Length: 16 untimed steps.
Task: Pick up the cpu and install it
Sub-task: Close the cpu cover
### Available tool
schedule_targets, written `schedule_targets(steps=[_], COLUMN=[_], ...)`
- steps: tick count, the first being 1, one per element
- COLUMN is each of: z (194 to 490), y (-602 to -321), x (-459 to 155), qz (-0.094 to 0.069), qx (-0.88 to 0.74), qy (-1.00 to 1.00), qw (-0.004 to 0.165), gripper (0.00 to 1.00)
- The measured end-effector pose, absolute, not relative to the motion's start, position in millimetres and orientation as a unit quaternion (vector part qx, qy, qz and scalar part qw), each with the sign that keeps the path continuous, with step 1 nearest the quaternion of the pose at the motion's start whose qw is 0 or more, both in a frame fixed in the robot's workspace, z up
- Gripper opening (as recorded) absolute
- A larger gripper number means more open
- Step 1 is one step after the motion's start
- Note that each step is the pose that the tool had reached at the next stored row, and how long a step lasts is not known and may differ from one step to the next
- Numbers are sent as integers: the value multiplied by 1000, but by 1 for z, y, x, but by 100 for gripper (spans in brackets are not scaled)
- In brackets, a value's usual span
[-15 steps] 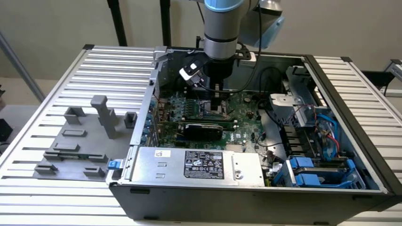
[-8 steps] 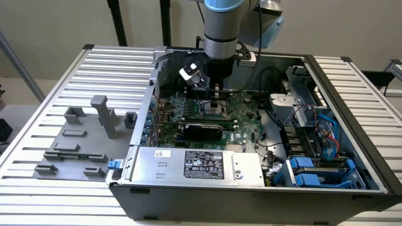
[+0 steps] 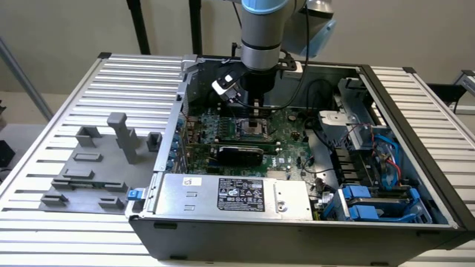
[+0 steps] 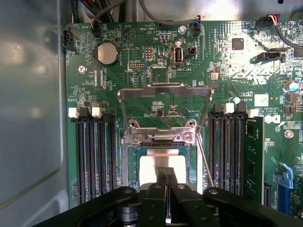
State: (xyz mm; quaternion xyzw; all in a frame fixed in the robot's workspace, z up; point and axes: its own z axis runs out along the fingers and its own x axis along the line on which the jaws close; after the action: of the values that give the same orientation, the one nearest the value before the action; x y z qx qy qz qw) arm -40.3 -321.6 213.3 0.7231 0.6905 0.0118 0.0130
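Note:
The cpu (image 4: 150, 165), a silvery-white square with a green rim, lies flat inside the metal-framed socket (image 4: 127, 158) on the green motherboard (image 4: 142, 52). The socket's load plate (image 4: 163, 90) stands swung open past it. My gripper (image 4: 165, 177) hangs right over the cpu's top, its two black fingers pressed together with no gap and nothing between them. In the exterior view my gripper (image 3: 252, 105) reaches down into the open computer case just above the socket (image 3: 250, 127).
Black memory slots (image 4: 92, 151) flank the socket, with one stick (image 4: 254, 156) fitted. A power supply (image 3: 237, 197) sits at the case's near edge, an expansion card (image 3: 233, 151) behind it, blue drive bays (image 3: 379, 203) and cables at the exterior view's right. Grey fixture blocks (image 3: 97, 161) stand outside the case.

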Motion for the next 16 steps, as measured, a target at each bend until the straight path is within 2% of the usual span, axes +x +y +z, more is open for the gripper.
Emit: schedule_targets(steps=[11, 16], z=[214, 228], y=[-322, -323], x=[-37, -21], qz=[12, 8], qx=[723, 723], qy=[690, 691], qw=[12, 8], gripper=[11, 11])
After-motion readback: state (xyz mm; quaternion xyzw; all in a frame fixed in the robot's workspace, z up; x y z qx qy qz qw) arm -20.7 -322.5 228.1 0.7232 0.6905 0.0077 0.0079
